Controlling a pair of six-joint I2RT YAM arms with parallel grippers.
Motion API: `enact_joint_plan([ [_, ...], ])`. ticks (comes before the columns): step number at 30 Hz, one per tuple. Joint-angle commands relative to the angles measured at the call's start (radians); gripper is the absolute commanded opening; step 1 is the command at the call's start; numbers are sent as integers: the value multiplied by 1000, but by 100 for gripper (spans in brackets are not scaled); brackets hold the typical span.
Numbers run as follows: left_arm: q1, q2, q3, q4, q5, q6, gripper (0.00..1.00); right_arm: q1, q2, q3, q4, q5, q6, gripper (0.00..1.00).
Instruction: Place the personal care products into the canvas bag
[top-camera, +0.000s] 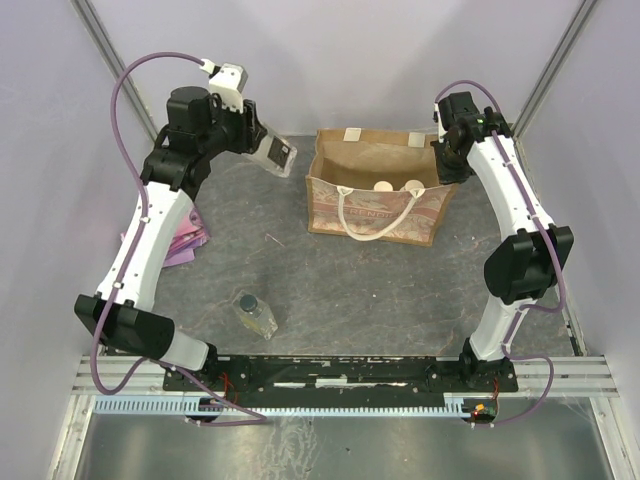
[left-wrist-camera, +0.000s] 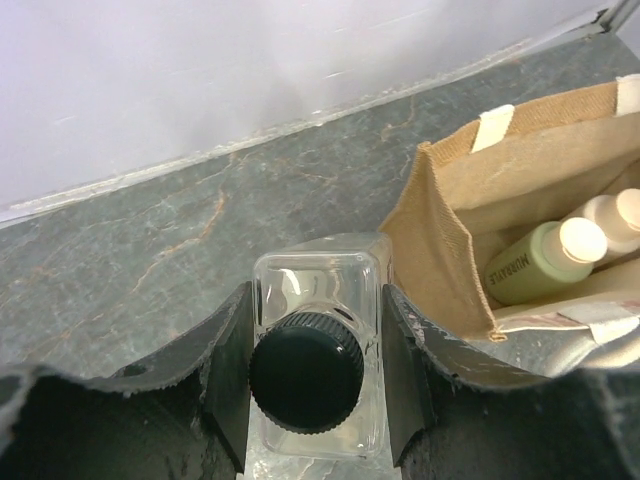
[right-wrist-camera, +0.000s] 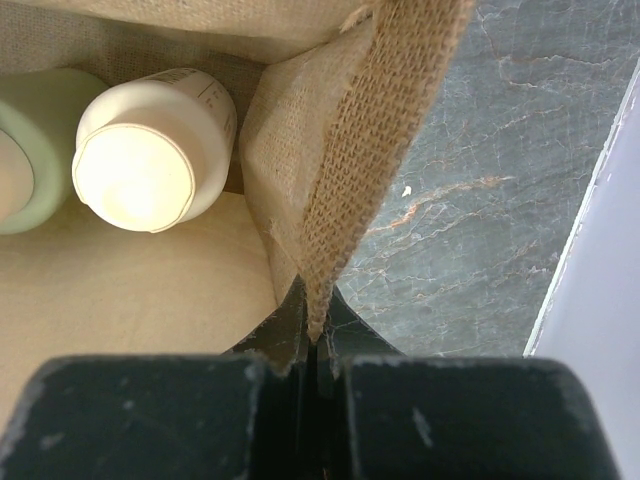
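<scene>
My left gripper is shut on a clear squarish bottle with a black cap; both pads press its sides. In the top view this bottle is at the back left, left of the canvas bag. My left gripper is just behind it. Inside the bag stand a pale yellow-green bottle and a cream bottle. My right gripper is shut on the bag's right rim. A second clear bottle stands on the table near the front left.
A flat pink packet lies at the left, partly under my left arm. The bag's cream handle loops down over its patterned front. Grey walls close in the back and both sides.
</scene>
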Motion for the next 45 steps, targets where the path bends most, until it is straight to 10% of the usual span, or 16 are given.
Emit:
enact_joint_plan([
  [1,-8,-61,76,186,70,-53,3,-11,18,26,-2,16,-7,0],
  [45,-9,78,-420,197,-186,63,3,-11,-14,-80,-4,-79,14,0],
])
